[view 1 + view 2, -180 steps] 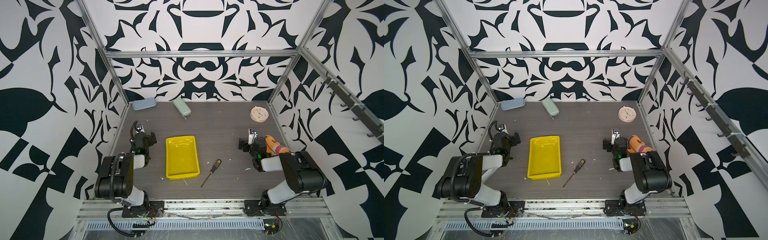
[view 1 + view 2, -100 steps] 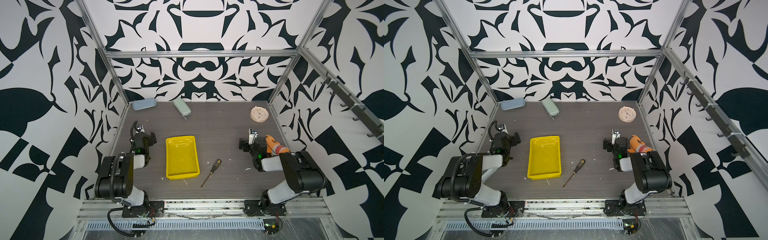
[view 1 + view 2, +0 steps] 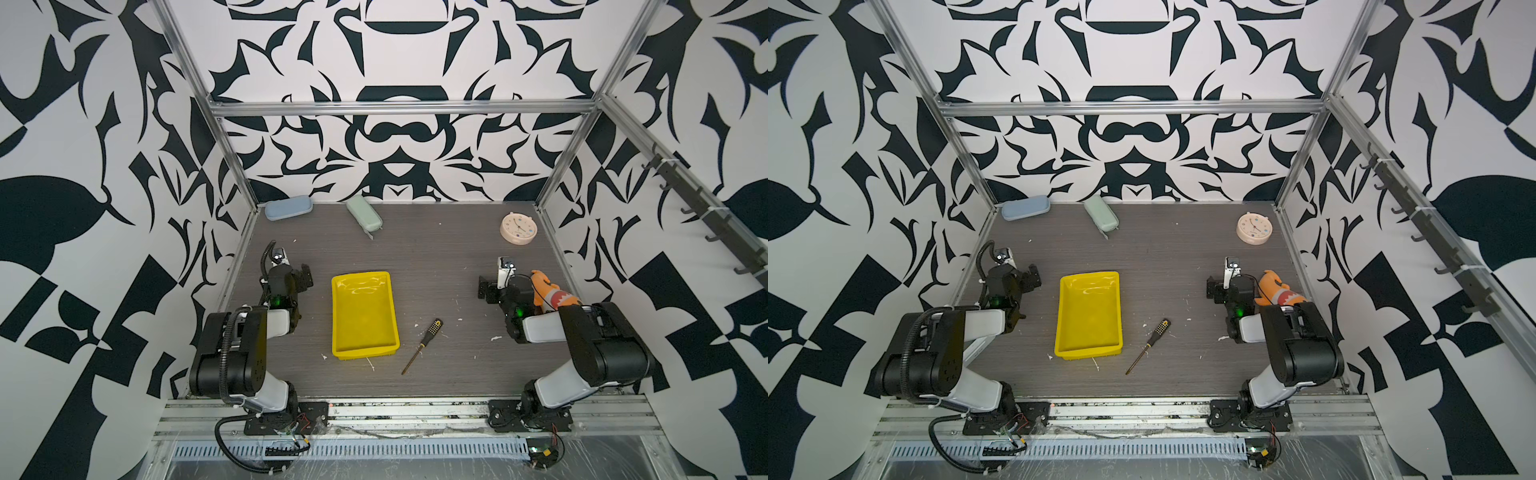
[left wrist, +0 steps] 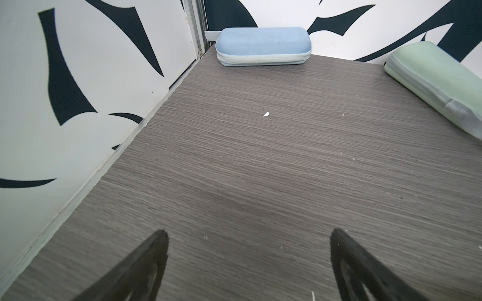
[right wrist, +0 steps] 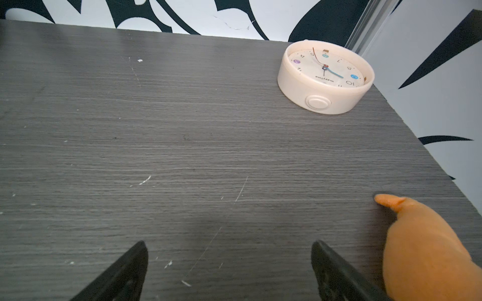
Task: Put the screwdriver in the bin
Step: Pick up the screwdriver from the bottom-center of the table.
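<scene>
Two grippers stand released, jaws spread wide with only tabletop between them: the left gripper [image 4: 249, 232] and the right gripper [image 5: 229, 243]. In both top views the slim, thin-shafted, black-handled, yellow-dotted screwdriver [image 3: 420, 346] [image 3: 1145, 347] lies flat on the grey wood-grain table [image 3: 436, 266], in the lower centre of the frame. It is tilted, with the handle toward the upper right and the tip toward the lower left. It rests just right of the lower right corner of the shallow rectangular bright yellow plastic bin [image 3: 365, 354] [image 3: 1088, 354], near it but not touching, and outside it.

The right gripper sits well apart from the screwdriver, up and to the right of it, and points toward the back wall. The table between them shows only small white flecks. The left gripper is at the left of centre, with the bin between it and the screwdriver.

An orange plush toy [image 3: 550, 293] [image 5: 427, 247] lies just beside the right gripper, on the side nearer the right wall. A cream round clock [image 3: 518, 227] [image 5: 326, 75] lies face up in the upper right corner of the table. A pale blue oblong zip case [image 3: 289, 208] [image 4: 263, 47] sits in the upper left corner by the back wall. A pale green oblong case [image 3: 364, 218] [image 4: 438, 83] lies tilted to its right.
</scene>
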Controlling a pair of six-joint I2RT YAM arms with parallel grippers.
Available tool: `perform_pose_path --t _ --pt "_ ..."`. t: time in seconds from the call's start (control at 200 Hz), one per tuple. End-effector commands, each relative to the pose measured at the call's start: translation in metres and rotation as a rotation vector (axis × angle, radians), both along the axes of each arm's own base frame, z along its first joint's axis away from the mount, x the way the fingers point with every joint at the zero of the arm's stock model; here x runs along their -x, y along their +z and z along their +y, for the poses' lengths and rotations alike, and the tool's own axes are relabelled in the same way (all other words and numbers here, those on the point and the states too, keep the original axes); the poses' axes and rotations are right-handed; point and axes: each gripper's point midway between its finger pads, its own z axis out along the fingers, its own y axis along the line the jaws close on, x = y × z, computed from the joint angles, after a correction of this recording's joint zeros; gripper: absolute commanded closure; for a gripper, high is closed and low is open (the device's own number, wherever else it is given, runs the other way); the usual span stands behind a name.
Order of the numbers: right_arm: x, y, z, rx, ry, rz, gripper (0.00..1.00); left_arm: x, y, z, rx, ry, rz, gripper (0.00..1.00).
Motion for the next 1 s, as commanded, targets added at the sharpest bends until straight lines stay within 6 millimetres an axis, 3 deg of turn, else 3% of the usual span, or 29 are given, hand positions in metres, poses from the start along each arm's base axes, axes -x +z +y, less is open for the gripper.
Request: perform_pose_path --t 0.0,0.545,0.645,0.69,0.995 --pt "-0.008 0.019 0.001 -0.004 -0.006 -0.068 0.0 -0.002 0.006 0.001 0.0 -0.002 -0.027 0.01" --pt "-0.009 0.019 0.009 0.015 0.037 -0.066 0.0 -0.002 0.006 0.001 0.0 -0.002 -0.028 0.01" --pt "-0.01 0.019 0.007 0.016 0.027 -0.063 0.0 -0.002 0.006 0.0 -0.001 -0.003 -0.027 0.01" --pt "-0.012 0.02 -0.003 0.009 -0.038 -0.063 0.0 -0.002 0.006 0.0 -0.001 -0.004 -0.028 0.01" --pt "-0.01 0.019 -0.004 0.014 -0.039 -0.06 0.0 -0.002 0.005 0.001 -0.001 -0.002 -0.025 0.01"
